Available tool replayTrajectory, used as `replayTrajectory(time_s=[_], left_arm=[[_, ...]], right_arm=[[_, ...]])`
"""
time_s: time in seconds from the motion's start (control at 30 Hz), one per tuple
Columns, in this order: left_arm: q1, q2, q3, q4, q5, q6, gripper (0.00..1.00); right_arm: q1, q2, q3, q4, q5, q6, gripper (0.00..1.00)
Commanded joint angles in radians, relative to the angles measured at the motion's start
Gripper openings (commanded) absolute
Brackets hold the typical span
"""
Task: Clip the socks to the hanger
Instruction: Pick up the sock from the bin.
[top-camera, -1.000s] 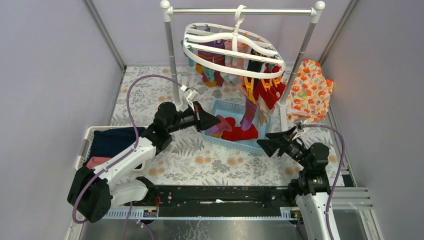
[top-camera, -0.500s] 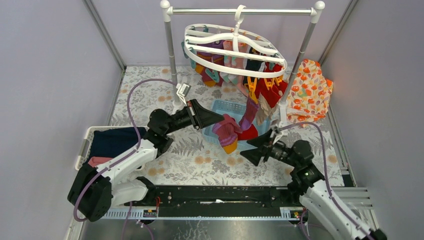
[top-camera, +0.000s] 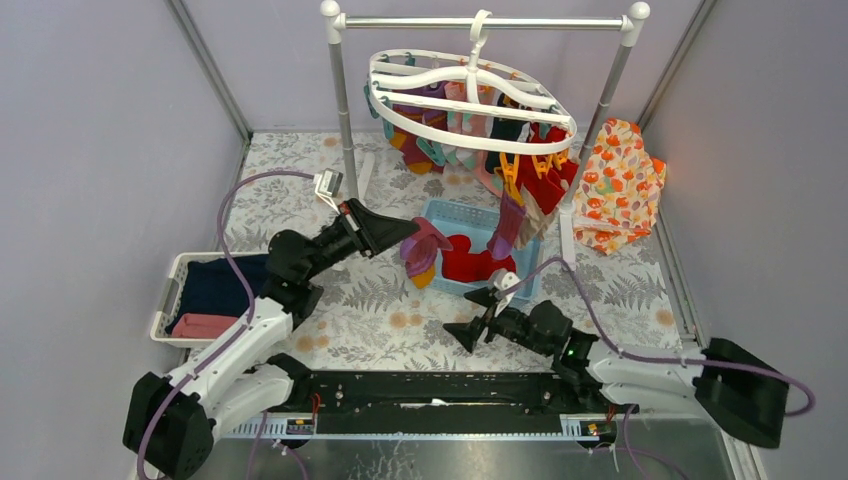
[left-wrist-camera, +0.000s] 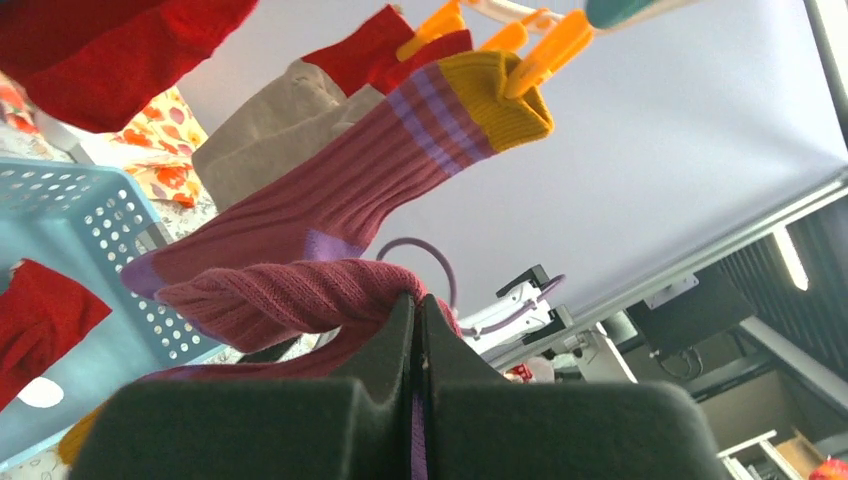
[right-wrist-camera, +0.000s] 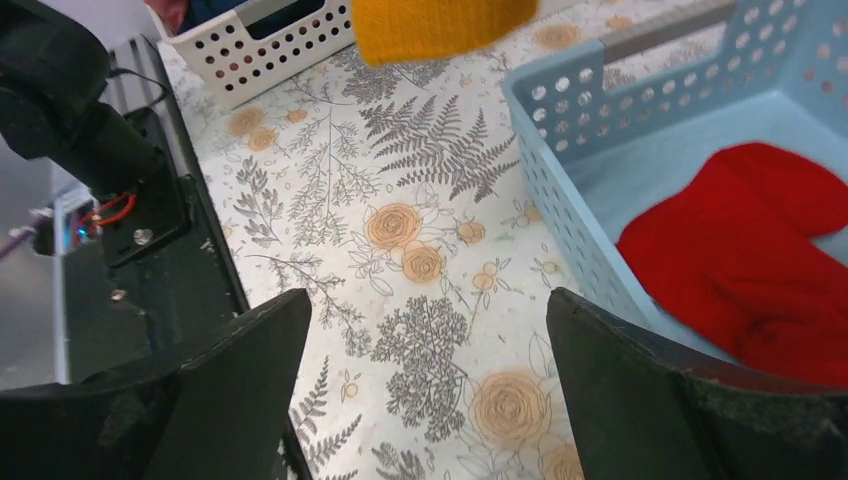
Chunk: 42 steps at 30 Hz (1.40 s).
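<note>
The white oval hanger (top-camera: 470, 100) hangs from the rack with several socks clipped under it. My left gripper (top-camera: 408, 236) is shut on a maroon sock (top-camera: 424, 252), held in the air left of the blue basket (top-camera: 455, 212). In the left wrist view the jaws (left-wrist-camera: 415, 300) pinch that ribbed maroon sock (left-wrist-camera: 290, 300). Its mate (left-wrist-camera: 380, 170) hangs from an orange clip (left-wrist-camera: 545, 50) just beyond. My right gripper (top-camera: 468, 315) is open and low over the floral mat, in front of the basket. Nothing lies between its fingers (right-wrist-camera: 240, 390); the held sock's orange cuff (right-wrist-camera: 440, 25) dangles ahead of them.
Red socks (top-camera: 470, 262) lie in the blue basket (right-wrist-camera: 560, 110). A white basket (top-camera: 172, 290) with navy and pink cloth sits at the near left. An orange floral cloth (top-camera: 620, 185) lies at the right by the rack pole (top-camera: 600, 110). The black rail (top-camera: 430, 390) runs along the near edge.
My left gripper pulled back to the left, lifting the maroon sock out of the basket. My right arm swung down and left to the mat, its jaws widening.
</note>
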Motion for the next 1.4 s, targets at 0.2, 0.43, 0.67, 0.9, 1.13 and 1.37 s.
replayTrajectory(time_s=[0.2,0.43,0.67,0.9,1.13,1.37], left_arm=[[0.088,0.036,-0.016,-0.17,-0.062,-0.21,0.0],[0.092,0.05,0.006,-0.271,-0.113,-0.322,0.0],[0.092,0.027,0.018,-0.296,-0.123,-0.367,0.0],[0.092,0.003,0.003,-0.303,-0.176,-0.441,0.0],[0.092,-0.024,-0.005,-0.296,-0.187,-0.491,0.0],[0.092,-0.078,-0.025,-0.335,-0.218,-0.525,0.0]], right_arm=[[0.302,0.469,0.089,0.712,0.436,-0.701,1.0],[0.393,0.755,0.25,0.924,0.65,-1.071,1.0],[0.396,0.832,0.381,0.922,0.76,-1.167,1.0],[0.396,0.885,0.497,0.923,0.808,-1.09,0.98],[0.391,0.973,0.659,0.92,0.913,-1.061,0.85],[0.357,0.993,0.742,0.918,0.982,-1.045,0.82]])
